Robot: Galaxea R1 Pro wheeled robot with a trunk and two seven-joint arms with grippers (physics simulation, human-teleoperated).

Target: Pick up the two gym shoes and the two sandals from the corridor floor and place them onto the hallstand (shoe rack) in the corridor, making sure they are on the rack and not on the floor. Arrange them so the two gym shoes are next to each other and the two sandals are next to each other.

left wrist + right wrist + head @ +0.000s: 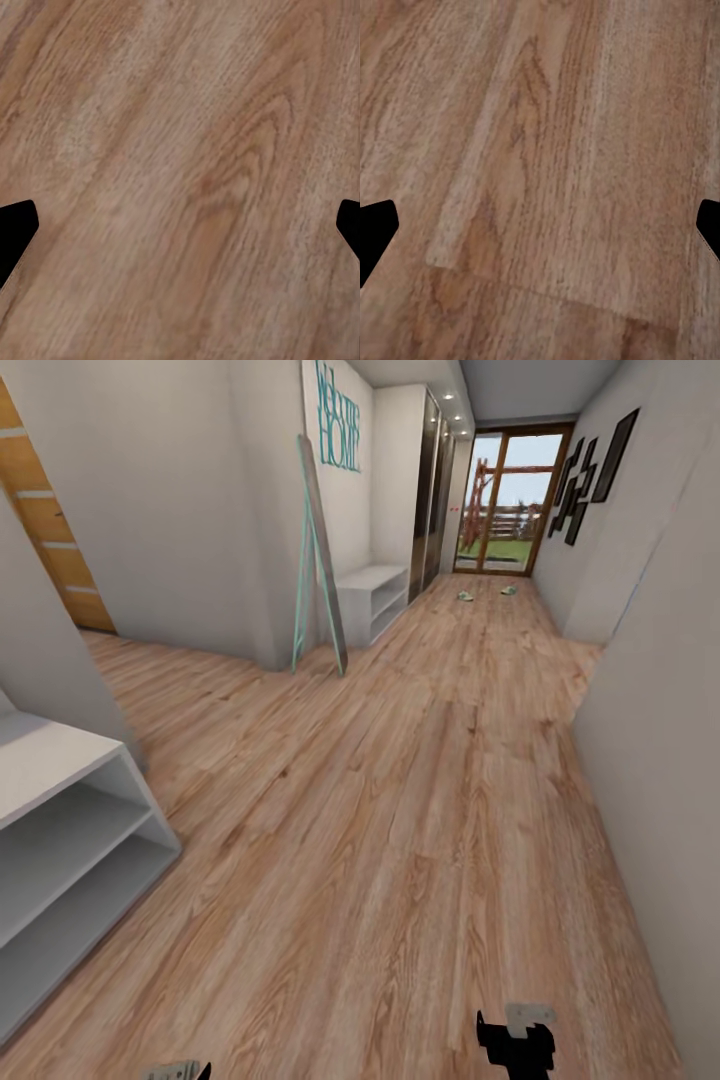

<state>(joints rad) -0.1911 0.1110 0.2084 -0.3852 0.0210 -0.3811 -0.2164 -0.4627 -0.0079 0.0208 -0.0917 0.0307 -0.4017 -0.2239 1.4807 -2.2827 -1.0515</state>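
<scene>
Far down the corridor, two small off-white and green gym shoes (465, 597) (509, 590) lie apart on the wood-plank corridor floor (400, 810), near the glass door. The sandals are out of view. A pale low shelf unit with two open levels (60, 840) stands close at my left, and a similar white bench (372, 595) stands further along the left wall. I cannot tell which one is the hallstand. My right gripper (515, 1045) (540, 232) and left gripper (180, 1072) (180, 232) hang low over bare floor, both open and holding nothing.
A tall mirror on a teal frame (320, 560) leans at the wall corner on the left. The right wall (650, 760) runs close along the corridor, with dark picture frames (585, 480) further on. A wooden door (50, 540) is at far left.
</scene>
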